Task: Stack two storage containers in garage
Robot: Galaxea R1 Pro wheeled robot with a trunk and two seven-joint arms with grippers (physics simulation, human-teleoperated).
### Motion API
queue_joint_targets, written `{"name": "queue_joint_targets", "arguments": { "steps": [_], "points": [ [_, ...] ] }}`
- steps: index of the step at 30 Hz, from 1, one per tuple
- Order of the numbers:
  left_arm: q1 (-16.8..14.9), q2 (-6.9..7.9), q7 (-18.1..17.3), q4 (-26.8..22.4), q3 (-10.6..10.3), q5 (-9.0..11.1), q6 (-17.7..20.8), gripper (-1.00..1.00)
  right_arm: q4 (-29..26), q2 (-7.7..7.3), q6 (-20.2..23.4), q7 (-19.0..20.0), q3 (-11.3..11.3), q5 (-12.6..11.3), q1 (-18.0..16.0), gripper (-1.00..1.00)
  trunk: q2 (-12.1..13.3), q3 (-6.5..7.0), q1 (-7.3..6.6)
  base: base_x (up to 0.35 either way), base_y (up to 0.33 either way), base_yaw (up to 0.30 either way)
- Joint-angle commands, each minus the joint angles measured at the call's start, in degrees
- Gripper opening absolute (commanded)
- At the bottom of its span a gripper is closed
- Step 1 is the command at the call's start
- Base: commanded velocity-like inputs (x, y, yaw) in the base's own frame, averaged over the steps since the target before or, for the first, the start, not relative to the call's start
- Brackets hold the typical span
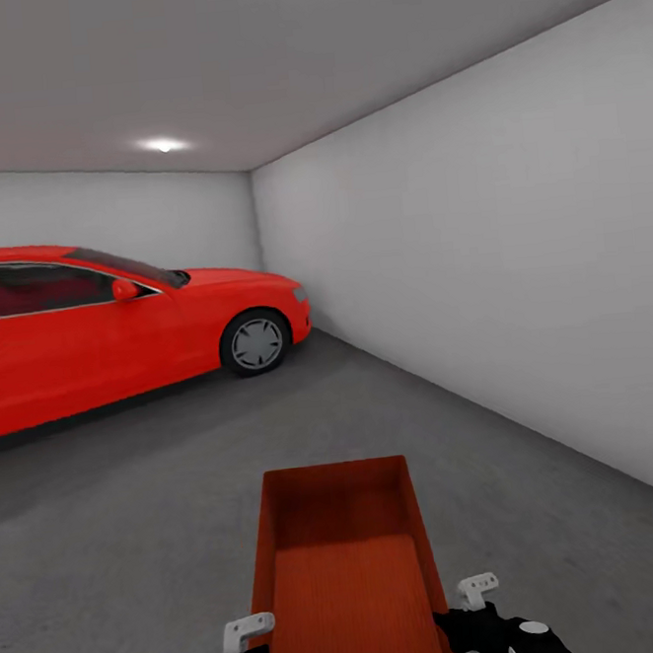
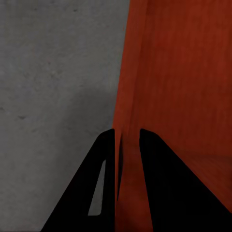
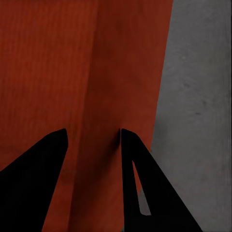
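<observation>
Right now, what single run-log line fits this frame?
place: garage, grey concrete floor | held: orange-red lidless storage container | left gripper: shut on left wall | right gripper: shut on right wall | nearby: red car

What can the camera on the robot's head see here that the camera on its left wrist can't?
The head view takes in the room: a red car parked at the left, pale walls, a ceiling light, and the whole open orange-red container with a gripper at each side. The left wrist view shows a close-up instead: the left gripper with its dark fingers pinching the container's thin side wall, one finger on each face. Both views show the container and the grey concrete floor.
</observation>
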Motion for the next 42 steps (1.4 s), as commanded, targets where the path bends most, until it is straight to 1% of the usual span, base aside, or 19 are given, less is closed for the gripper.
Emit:
{"name": "queue_joint_targets", "arguments": {
  "steps": [1, 42],
  "points": [
    [0.0, -0.06, 0.7, -0.2, 0.1, -2.2, -4.1, -1.0, 0.0, 0.25, 0.4, 2.5, -0.3, -2.2, -0.1, -1.0, -0.1, -0.1, 0.05, 0.329, 0.0, -0.296],
    [0.0, 0.07, 0.7, -0.2, 0.2, -2.2, -4.1, -1.0, 0.1, 0.25, 0.4, 2.5, -0.4, -2.2, -0.1, -1.0, -0.1, -0.1, 0.05, 0.329, 0.0, -0.297]
  ]
}}
